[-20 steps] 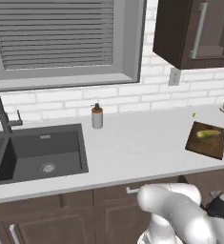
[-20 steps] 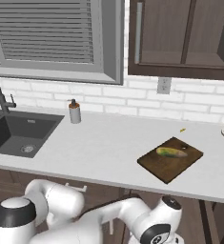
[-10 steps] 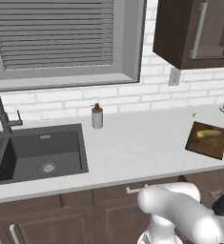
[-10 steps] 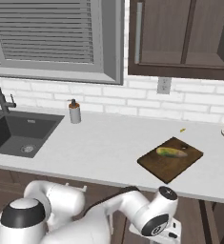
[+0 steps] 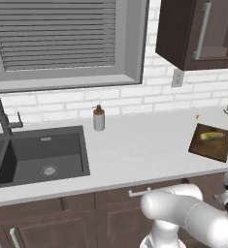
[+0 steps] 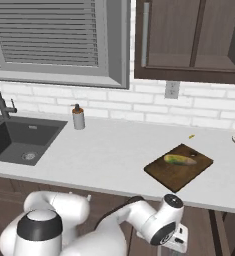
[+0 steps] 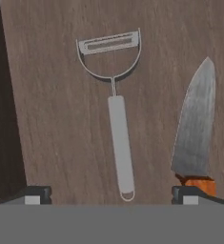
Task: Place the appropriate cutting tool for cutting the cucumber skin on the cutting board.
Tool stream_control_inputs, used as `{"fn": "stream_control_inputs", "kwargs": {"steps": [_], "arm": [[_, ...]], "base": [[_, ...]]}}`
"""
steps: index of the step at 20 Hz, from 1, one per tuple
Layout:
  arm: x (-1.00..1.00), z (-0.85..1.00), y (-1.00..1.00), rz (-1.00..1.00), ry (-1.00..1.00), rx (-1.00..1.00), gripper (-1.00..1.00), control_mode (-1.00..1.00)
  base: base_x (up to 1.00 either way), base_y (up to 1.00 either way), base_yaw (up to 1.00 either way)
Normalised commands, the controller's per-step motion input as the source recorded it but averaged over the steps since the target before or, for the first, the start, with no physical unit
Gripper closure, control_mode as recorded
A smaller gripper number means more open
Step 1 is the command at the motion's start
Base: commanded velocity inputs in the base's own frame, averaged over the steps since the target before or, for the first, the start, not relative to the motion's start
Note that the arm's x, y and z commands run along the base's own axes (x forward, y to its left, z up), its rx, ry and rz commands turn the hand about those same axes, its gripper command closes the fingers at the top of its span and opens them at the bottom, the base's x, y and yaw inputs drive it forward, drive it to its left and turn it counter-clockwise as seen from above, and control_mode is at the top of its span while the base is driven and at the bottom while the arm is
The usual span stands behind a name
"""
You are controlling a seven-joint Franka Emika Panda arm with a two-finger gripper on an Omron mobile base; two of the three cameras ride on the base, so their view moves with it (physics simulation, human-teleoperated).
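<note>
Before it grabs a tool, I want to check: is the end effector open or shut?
Open. In the hand view the end effector has its two fingertips far apart, with the peeler handle between them, untouched.

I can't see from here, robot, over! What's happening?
Gripper open above peeler. Knife beside it. Cucumber waits on cutting board. Nothing blocking.

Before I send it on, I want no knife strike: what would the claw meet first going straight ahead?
Most likely the peeler, whose handle lies midway between the open claw's tips. The knife lies by one tip. Depth is unclear.
</note>
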Motion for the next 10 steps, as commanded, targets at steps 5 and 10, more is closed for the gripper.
{"fn": "stream_control_inputs", "kwargs": {"steps": [5,10], "arm": [[0.15,-0.51,0.0,0.0,0.0,-0.05,-1.0,-1.0],[0.06,-0.53,0.04,0.0,0.0,-0.01,-1.0,-1.0]], "base": [[0.0,0.0,0.0],[0.0,0.0,0.0]]}}
